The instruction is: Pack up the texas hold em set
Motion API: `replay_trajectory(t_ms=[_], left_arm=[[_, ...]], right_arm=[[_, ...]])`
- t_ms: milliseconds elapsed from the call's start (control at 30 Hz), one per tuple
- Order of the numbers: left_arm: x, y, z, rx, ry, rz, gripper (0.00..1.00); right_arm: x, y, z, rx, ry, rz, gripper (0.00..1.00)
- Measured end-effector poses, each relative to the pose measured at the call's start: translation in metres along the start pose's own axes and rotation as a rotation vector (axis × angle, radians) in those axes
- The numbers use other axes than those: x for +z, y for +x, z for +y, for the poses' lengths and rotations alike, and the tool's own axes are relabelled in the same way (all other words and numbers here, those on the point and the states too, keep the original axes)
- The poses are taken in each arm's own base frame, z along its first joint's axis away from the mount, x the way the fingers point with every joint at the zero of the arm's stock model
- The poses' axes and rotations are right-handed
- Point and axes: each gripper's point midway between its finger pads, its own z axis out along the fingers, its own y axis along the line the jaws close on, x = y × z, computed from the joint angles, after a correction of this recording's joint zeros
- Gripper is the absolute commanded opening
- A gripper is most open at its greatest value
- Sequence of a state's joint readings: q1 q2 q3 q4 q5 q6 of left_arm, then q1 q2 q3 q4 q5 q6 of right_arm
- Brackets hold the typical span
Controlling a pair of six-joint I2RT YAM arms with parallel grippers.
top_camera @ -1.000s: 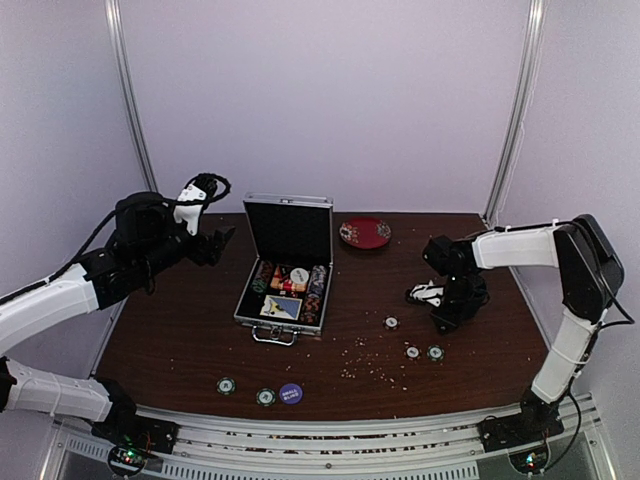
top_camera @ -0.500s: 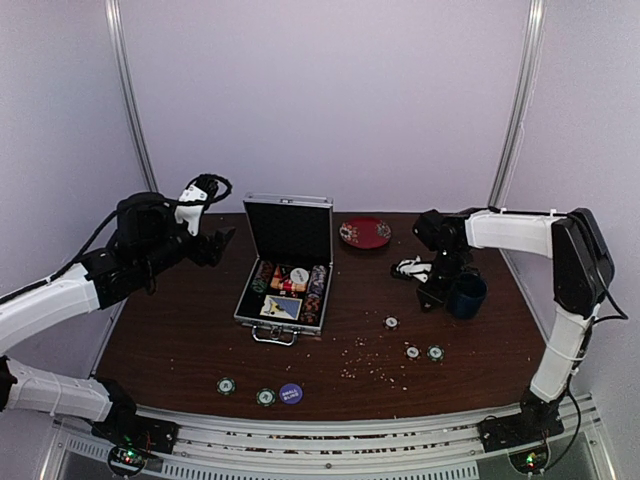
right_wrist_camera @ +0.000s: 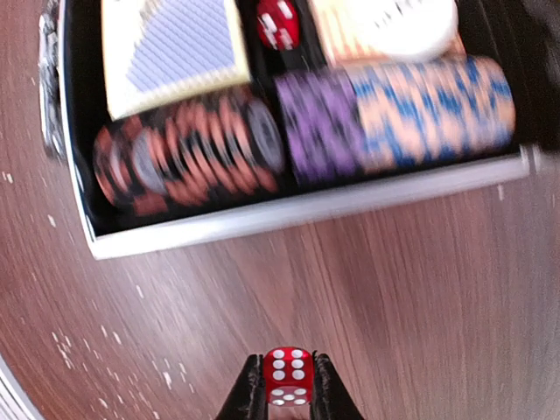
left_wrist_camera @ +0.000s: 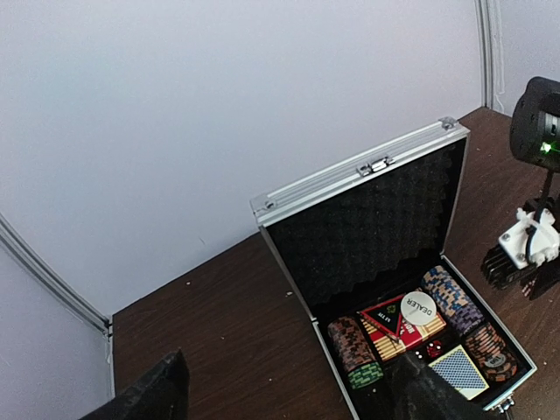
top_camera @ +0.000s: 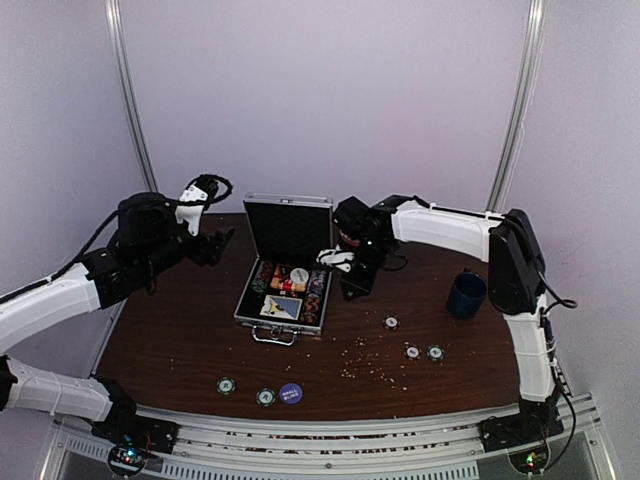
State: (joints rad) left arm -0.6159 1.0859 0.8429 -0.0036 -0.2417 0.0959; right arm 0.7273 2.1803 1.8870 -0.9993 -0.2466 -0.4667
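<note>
The silver case (top_camera: pixel 283 318) lies open at mid-table, lid (top_camera: pixel 289 229) upright. Inside are rows of poker chips (right_wrist_camera: pixel 188 153), a blue-backed card deck (right_wrist_camera: pixel 171 48), a red deck (left_wrist_camera: pixel 398 325), a white dealer button (left_wrist_camera: pixel 418 307) and a red die (right_wrist_camera: pixel 278 22). My right gripper (right_wrist_camera: pixel 286 369) is shut on another red die (right_wrist_camera: pixel 286 378), hanging just above the table beside the case's right wall (right_wrist_camera: pixel 306 210). In the top view that right gripper (top_camera: pixel 352 287) sits at the case's right side. My left gripper (top_camera: pixel 222 240) hovers open and empty left of the lid.
Loose chips lie on the table: three at the right (top_camera: pixel 412 352), two near the front left (top_camera: pixel 227 385) and a purple one (top_camera: pixel 291 393). A dark blue mug (top_camera: pixel 466 294) stands at the right. Crumbs (top_camera: pixel 365 358) are scattered in front of the case.
My right arm has swung left from beside the mug to the case's right side, gripper staying shut. The left arm has not moved.
</note>
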Motion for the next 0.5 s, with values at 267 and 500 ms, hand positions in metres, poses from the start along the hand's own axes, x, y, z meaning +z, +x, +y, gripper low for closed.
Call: replay_trajectory(t_ms=[267, 500], left_arm=[[0.003, 0.003, -0.001, 0.003, -0.001, 0.010, 0.82], [0.003, 0.004, -0.001, 0.004, 0.001, 0.012, 0.82]], right_arm=[[0.008, -0.069, 0.015, -0.061, -0.001, -0.114, 0.08], [0.018, -0.097, 0.005, -0.034, 0.020, -0.184, 0.08]])
